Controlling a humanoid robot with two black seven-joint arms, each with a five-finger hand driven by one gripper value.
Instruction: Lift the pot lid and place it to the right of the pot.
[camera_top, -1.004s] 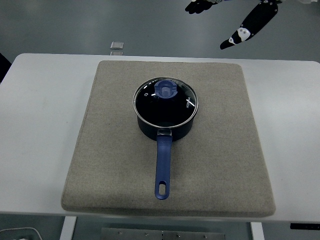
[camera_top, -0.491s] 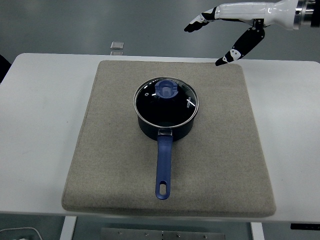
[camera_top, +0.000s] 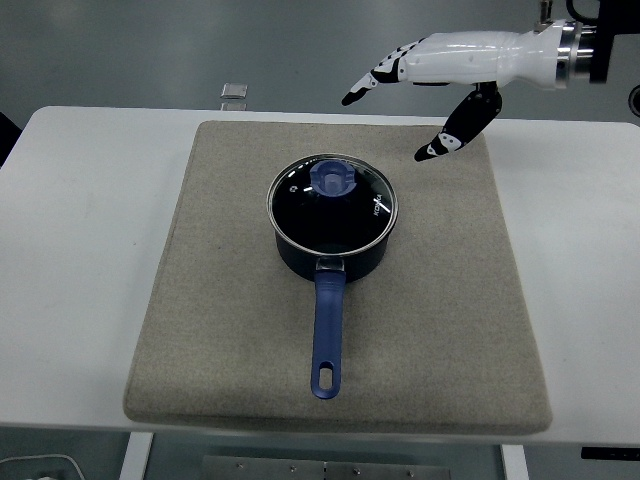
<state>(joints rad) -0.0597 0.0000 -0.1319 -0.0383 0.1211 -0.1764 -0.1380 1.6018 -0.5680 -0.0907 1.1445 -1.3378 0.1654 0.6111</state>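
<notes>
Nothing of the task is done yet, as far as can be judged. The lid (camera_top: 331, 205) is seated flat on the pot (camera_top: 330, 255), its metal rim matching the pot's edge all the way round, and no contact with it is seen. The right hand (camera_top: 455, 62) is held in the air above the far right part of the mat (camera_top: 200, 330), up and to the right of the pot and well apart from it. Its fingers (camera_top: 368, 82) are spread and stretched toward the left, the thumb is angled downward, and nothing is held between them. The left hand is not seen.

What is left is judged to be the whole job: the hand has to be brought over the knob (camera_top: 331, 178), the knob gripped, the lid raised and then set down on the mat to the right of the pot, where bare cloth is available.

The lid is made of dark glass with a thin bright rim, and a round blue knob stands at its centre. A small fitting can be made out near the left edge of the glass and a short line of white print near the right edge; the print is too small to be read. The pot is dark blue and stands near the middle of the grey mat on the white counter (camera_top: 70, 200), with its long blue handle (camera_top: 326, 335) pointed toward the near edge.
</notes>
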